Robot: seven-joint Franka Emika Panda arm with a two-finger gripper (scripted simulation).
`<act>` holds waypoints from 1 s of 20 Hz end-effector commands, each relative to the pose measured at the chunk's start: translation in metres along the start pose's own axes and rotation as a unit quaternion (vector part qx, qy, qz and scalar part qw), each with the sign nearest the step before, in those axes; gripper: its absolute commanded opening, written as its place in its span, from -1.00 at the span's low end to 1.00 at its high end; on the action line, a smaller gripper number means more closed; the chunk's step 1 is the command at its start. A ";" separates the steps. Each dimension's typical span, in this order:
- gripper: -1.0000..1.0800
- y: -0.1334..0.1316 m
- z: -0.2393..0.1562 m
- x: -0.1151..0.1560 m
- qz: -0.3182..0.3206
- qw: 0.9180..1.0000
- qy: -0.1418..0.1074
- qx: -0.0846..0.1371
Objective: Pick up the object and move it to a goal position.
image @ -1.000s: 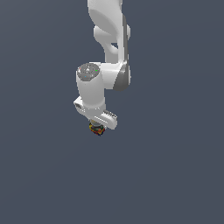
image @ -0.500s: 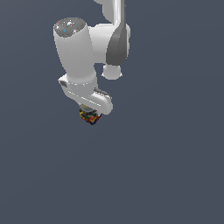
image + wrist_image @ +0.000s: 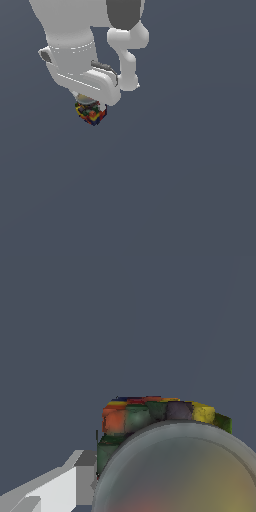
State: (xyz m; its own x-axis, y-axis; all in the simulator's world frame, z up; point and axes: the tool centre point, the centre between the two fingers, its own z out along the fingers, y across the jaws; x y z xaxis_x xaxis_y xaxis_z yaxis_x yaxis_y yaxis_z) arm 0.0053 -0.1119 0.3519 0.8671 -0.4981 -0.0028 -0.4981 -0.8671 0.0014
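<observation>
The object (image 3: pixel 91 113), a small block patched in red, orange, yellow, green and dark blue, hangs just under my white gripper (image 3: pixel 90 104) in the exterior view. The gripper is shut on it, and its fingers are mostly hidden by the hand above. In the wrist view the object (image 3: pixel 150 416) fills the near field, with its round greyish top bulging toward the camera. One white finger (image 3: pixel 65 486) presses against the object's side there.
A plain dark grey-blue ground (image 3: pixel 190 190) fills both views. The white arm (image 3: pixel 80 45) takes up the upper part of the exterior view. No goal marker shows.
The arm has come much closer to the exterior camera, growing larger and shifting toward that view's left. The object has travelled with it in the shut gripper.
</observation>
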 end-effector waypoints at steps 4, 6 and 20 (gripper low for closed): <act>-1.00 0.007 -0.055 0.008 0.000 1.000 0.001 0.000; -1.00 0.009 -0.071 0.010 0.000 1.000 0.001 0.001; -1.00 0.018 -0.149 0.024 -0.001 1.000 0.001 0.001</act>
State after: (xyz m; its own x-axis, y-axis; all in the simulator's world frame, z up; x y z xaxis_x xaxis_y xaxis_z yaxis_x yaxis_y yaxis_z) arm 0.0170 -0.1388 0.4935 0.8677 -0.4970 -0.0029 -0.4970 -0.8677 0.0015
